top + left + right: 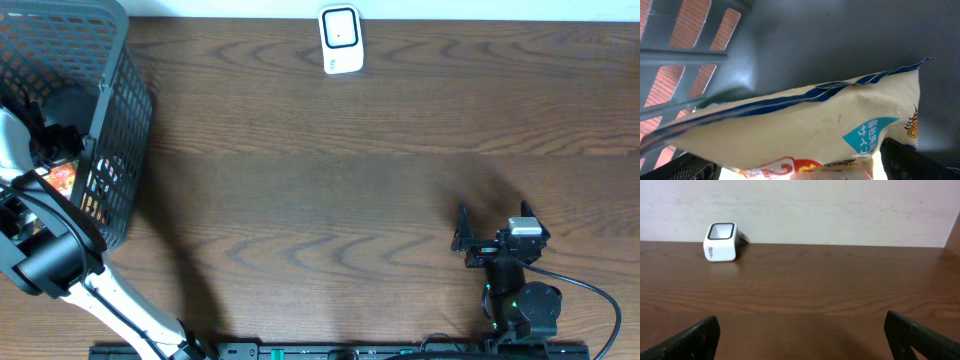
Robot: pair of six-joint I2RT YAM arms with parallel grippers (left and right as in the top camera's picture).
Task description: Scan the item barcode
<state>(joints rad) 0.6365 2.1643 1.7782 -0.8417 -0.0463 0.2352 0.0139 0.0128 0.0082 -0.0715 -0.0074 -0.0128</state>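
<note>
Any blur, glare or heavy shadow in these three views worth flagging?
Overhead: sharp, evenly lit, only soft arm shadows on the table. Left wrist: dim inside the basket, the packet very close and slightly soft. Right wrist: the scanner is crisp, the camera's own jaws dark and blurred at the bottom corners.

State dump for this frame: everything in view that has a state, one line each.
basket: upright, holds the snack bag.
snack bag: lying inside the basket, not clamped.
scanner: upright, nothing presented to it.
left tool: open, down in the basket, fingers spread either side of the snack bag.
right tool: open, empty, pointing toward the scanner.
</note>
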